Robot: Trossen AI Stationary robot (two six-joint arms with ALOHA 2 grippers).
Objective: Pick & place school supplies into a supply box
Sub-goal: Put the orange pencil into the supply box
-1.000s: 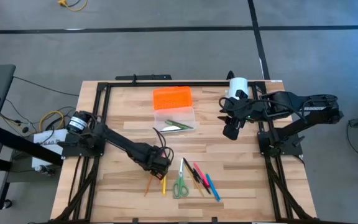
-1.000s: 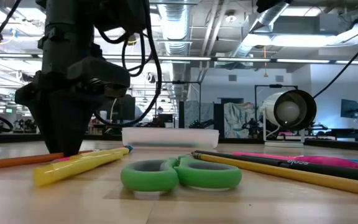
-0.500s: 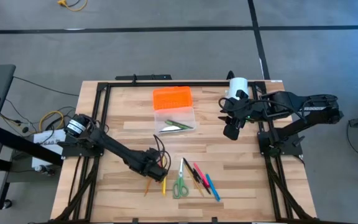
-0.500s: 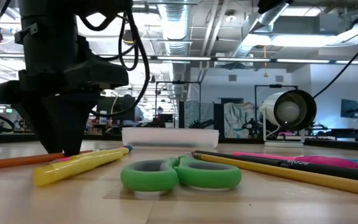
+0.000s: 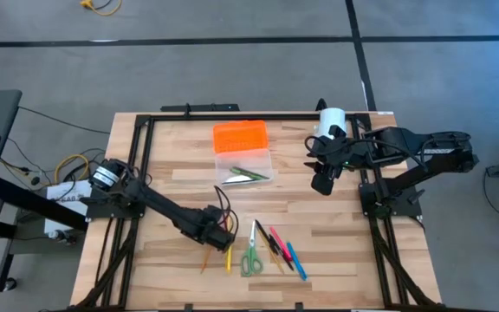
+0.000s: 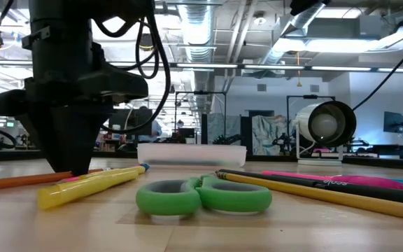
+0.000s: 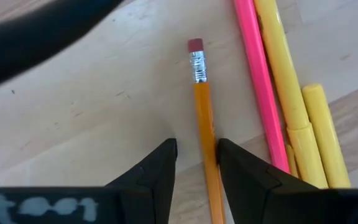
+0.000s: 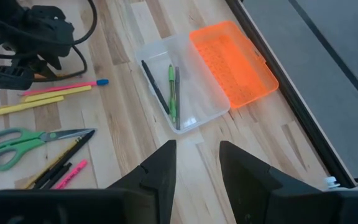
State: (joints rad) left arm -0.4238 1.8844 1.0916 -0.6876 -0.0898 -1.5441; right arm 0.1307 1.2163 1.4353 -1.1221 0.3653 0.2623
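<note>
The supply box lies open holding about three pens, while scissors and other pens wait on the counter near it; the left claw straddles the orange pencil, spread; the right claw, spread, hovers beside the box.

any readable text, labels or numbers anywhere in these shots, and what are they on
White marking on the left gripper's housing in its wrist view: blurred and partly cut off, not readable.
White print on the black pencil in the low view: too small and blurred to read.
White lettering on the right arm in the high view: too small to read.
Dark lettering on the white box by the left arm's base in the high view: too small to read.
</note>
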